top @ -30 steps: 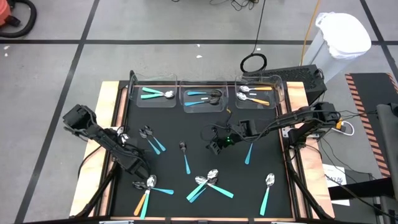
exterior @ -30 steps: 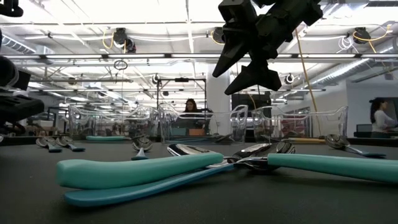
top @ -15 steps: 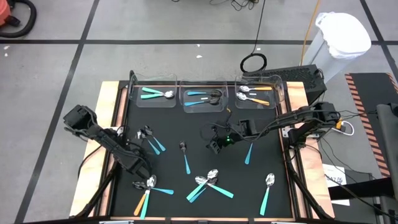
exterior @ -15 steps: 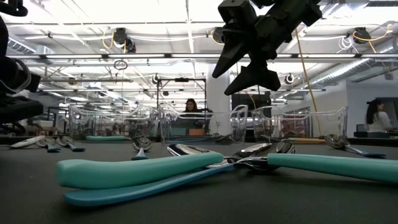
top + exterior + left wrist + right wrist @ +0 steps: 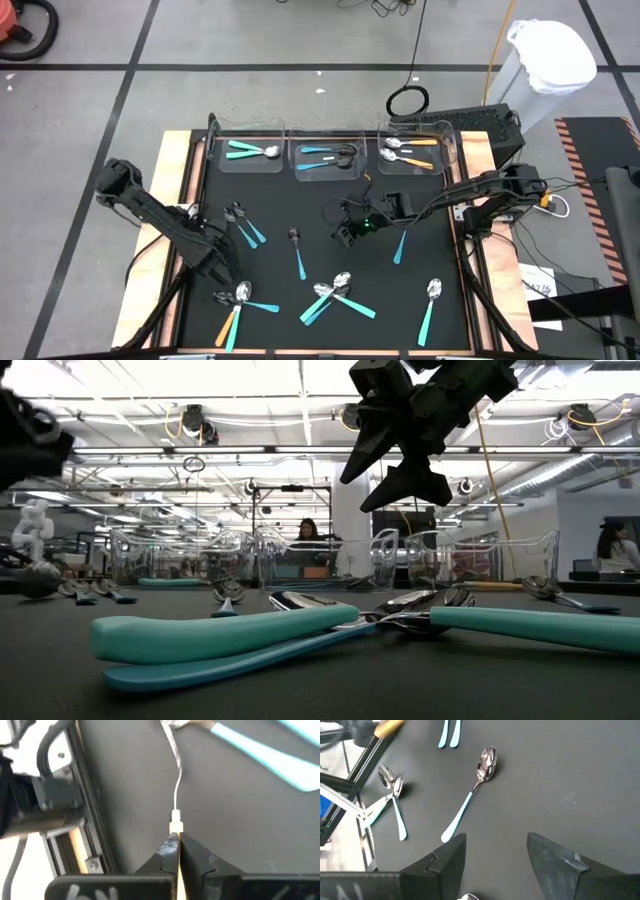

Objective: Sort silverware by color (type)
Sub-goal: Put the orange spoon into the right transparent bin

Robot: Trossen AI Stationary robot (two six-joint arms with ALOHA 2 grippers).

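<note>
My left gripper [image 5: 176,840] is shut on a thin-handled spoon [image 5: 176,795] at the table's left edge [image 5: 197,220]. The spoon's metal head [image 5: 171,724] points away ahead of the fingers. My right gripper [image 5: 345,232] hangs open over the table's middle [image 5: 495,855], above a light-blue spoon [image 5: 470,795]. More silverware lies flat on the black mat: a pair [image 5: 242,222], one spoon [image 5: 297,252], a teal cluster [image 5: 335,295], and an orange, teal and blue cluster [image 5: 235,308]. My left gripper pinches the spoon's handle [image 5: 175,827] between its two fingers [image 5: 195,857]. The fingers come steeply from above and lie along the spoon. The neck and head reach out past the fingertips. I cannot tell whether the head touches the mat.
Three clear bins stand along the far edge: teal spoons on the left [image 5: 250,152], light-blue in the middle [image 5: 325,157], orange on the right [image 5: 412,152]. Two more spoons [image 5: 400,245] [image 5: 430,305] lie on the right. A wooden frame [image 5: 178,200] borders the mat.
My left gripper has risen at the table's left edge and rolled about its own axis. The spoon's handle end has come up with it.
</note>
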